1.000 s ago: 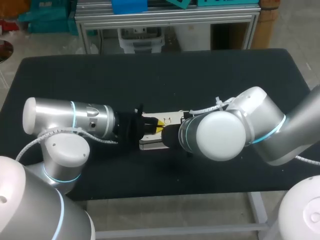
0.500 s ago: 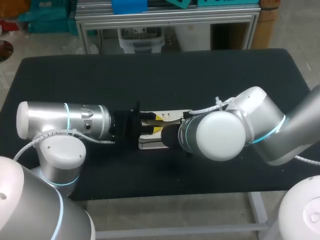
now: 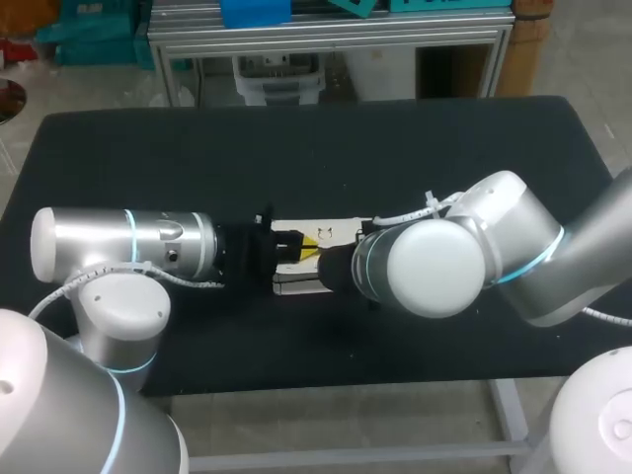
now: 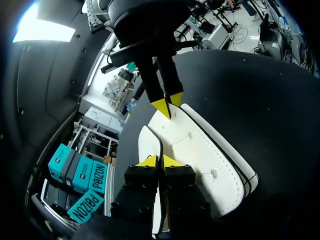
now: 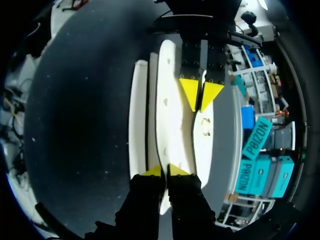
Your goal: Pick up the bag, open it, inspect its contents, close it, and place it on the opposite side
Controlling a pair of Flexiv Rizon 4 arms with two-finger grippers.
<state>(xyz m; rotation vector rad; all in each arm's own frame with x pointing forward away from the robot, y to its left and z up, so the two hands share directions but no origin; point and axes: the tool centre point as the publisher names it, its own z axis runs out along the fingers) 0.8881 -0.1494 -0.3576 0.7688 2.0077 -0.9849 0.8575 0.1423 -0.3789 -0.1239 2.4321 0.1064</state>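
A white bag (image 3: 336, 230) lies flat in the middle of the black counter (image 3: 395, 148), its contents hidden. The left claw (image 4: 159, 161) pinches one end between nearly touching fingers. The right claw (image 5: 165, 171) pinches the opposite end likewise, facing it.

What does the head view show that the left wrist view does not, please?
Only the head view: the whole black table, left arm and right arm, largely covering the bag. Only the left wrist view: the bag's broad white face, and the left gripper and right gripper each shut on its edge. Both: the bag on the table.
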